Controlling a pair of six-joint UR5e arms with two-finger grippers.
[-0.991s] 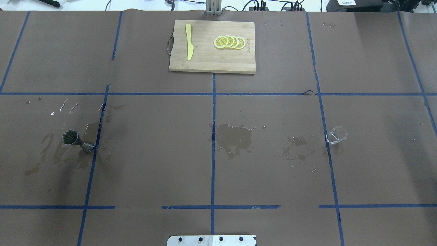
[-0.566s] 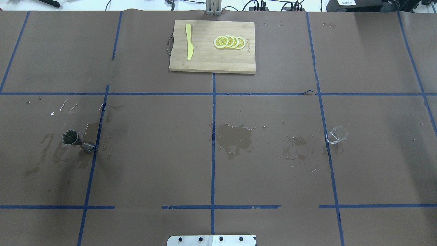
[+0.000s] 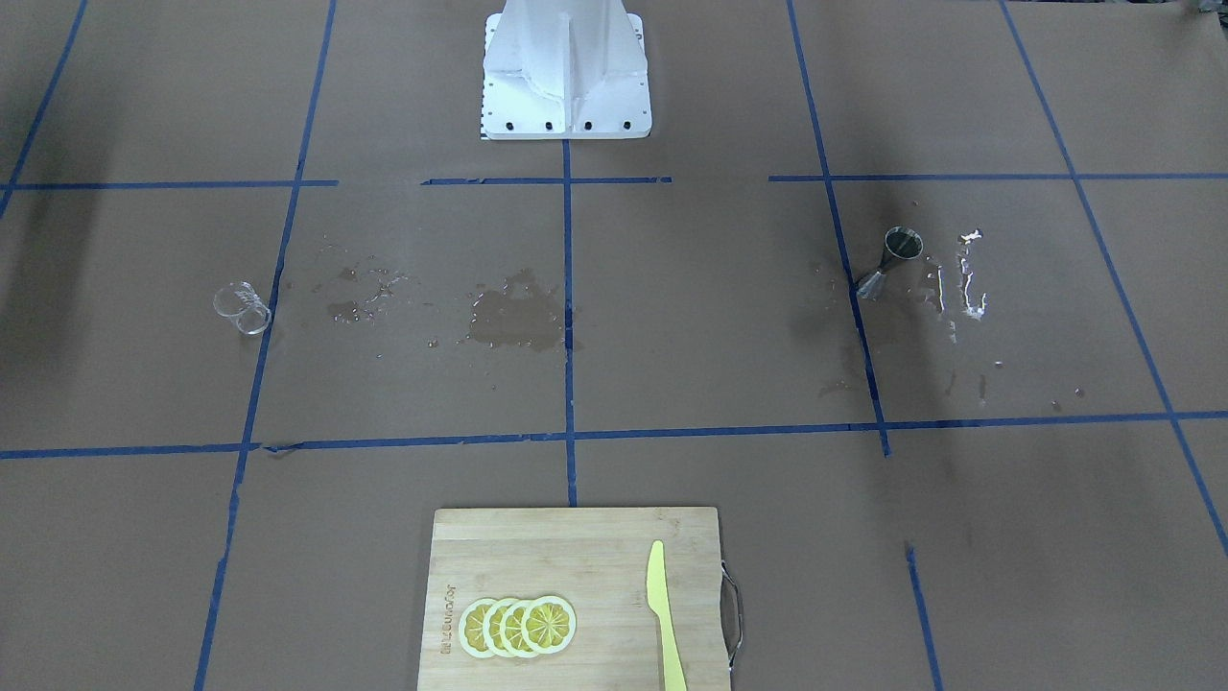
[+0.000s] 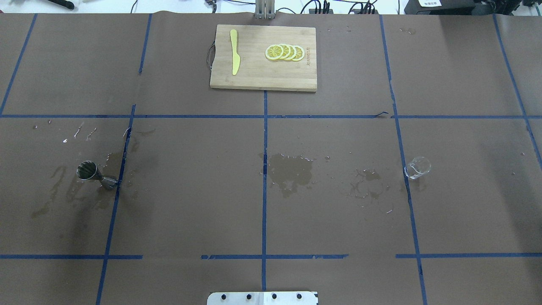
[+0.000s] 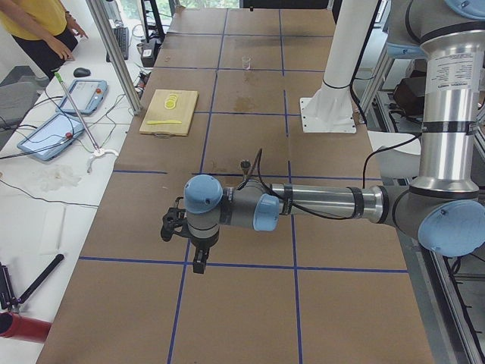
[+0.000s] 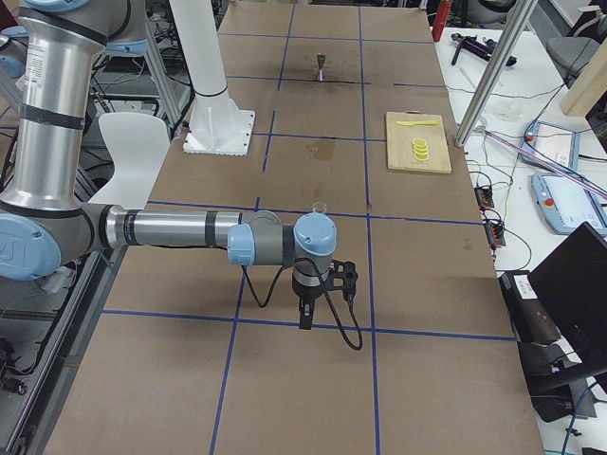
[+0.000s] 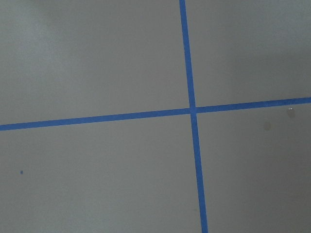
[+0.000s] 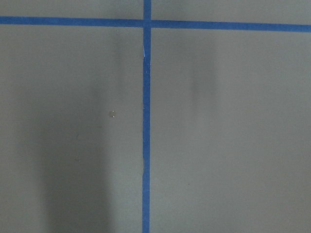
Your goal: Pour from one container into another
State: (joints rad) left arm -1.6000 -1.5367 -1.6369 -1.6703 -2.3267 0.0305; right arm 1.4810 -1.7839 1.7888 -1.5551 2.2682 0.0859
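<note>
With the beaker [image 4: 417, 167] mid-right and the jigger [image 4: 95, 174] mid-left of the overhead view, the right gripper [image 6: 304, 320] and left gripper [image 5: 198, 263], both wide open, should probably each come down squarely.

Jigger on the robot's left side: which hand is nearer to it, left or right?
Left. The left hand hangs above the table past the jigger, toward the table's left end. The right hand is at the opposite end, beyond the beaker.
</note>
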